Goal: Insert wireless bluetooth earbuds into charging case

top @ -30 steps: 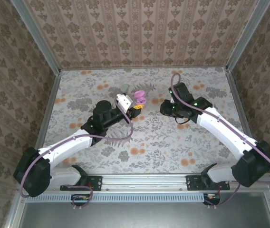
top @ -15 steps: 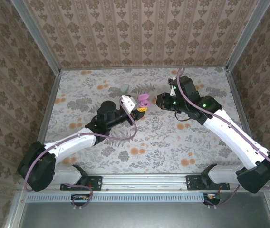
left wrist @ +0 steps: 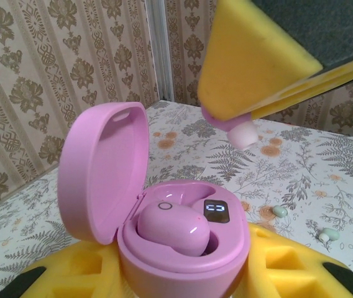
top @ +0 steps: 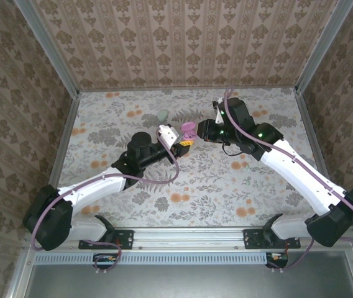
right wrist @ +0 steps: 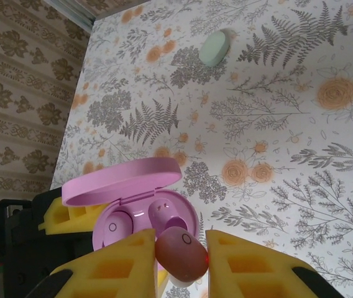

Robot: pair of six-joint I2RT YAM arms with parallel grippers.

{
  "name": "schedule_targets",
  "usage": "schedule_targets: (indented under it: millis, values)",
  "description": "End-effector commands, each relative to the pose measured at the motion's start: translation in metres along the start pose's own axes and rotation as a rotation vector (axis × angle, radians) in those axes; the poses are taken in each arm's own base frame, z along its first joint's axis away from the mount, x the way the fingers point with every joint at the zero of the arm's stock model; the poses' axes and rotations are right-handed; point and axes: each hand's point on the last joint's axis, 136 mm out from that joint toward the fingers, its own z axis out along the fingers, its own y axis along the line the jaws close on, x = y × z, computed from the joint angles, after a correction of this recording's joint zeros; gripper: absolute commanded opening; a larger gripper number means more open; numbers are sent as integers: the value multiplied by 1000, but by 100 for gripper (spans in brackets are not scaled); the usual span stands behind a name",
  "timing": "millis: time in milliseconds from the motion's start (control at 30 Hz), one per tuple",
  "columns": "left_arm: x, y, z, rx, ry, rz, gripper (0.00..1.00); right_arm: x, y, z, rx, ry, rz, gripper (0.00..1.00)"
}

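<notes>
The left jaws pinched the pink case [left wrist: 183, 261] by its base, lid [left wrist: 102, 167] open, near worktop [top: 226, 186] centre. One bud [left wrist: 173, 226] sat in its well. The right jaws pinched the second bud [right wrist: 181, 253] just above the case, from its 3 o'clock, apparently clear of it. A mint case [right wrist: 215, 48] lay at the pink case's 10 o'clock.

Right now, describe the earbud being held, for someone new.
Near the middle of the flowered table, the left gripper holds an open pink case. Just above it, the right gripper pinches a pink earbud between yellow pads. Its twin sits inside the case; this one hangs in air.
</notes>
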Motion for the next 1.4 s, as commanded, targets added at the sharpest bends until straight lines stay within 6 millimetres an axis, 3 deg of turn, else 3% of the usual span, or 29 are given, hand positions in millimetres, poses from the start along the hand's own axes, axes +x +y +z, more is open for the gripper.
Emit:
schedule_targets:
  millis: [0,667,1367]
  values:
    - [-25,-5,4,30,-69,12,30,-7,12,1,-33,-13,-15,25]
    - [-31,-6,2,32,-84,16,30,-4,12,15,-17,-2,-47,24]
    - [-40,-4,0,21,-112,12,30,8,13,16,-31,39,-102,28]
